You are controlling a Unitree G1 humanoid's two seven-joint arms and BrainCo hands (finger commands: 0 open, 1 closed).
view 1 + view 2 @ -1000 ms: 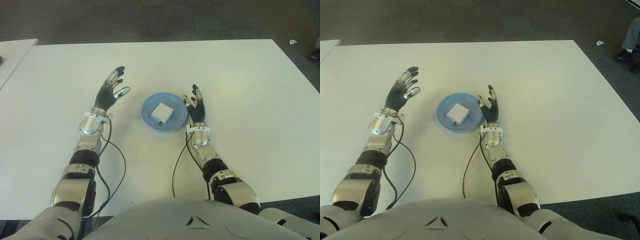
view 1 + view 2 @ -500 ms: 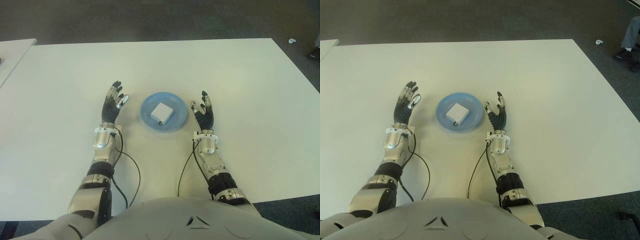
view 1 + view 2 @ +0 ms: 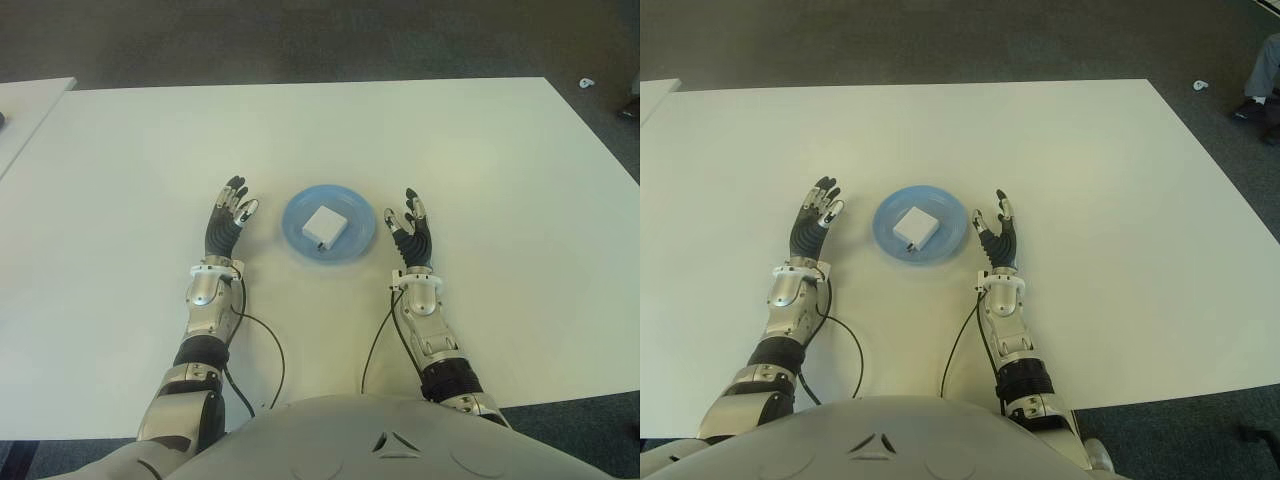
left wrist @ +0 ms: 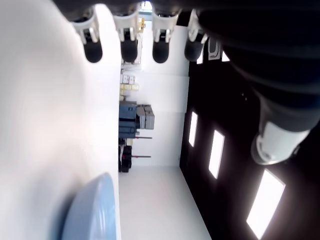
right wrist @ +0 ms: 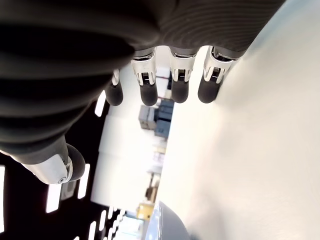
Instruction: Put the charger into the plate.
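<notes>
The white charger (image 3: 324,225) lay in the blue plate (image 3: 296,232) on the bench (image 3: 500,170) — between the left hand (image 3: 225,226) and right hand (image 3: 411,236), whose fingers (image 5: 148,92) were spread, touching nothing.

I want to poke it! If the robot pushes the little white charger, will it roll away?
Probably not. The charger looks boxy and flat-sided, so it would likely slide rather than roll. The plate has a raised rim that would probably stop it. It looks stiff and small, so likely light.
</notes>
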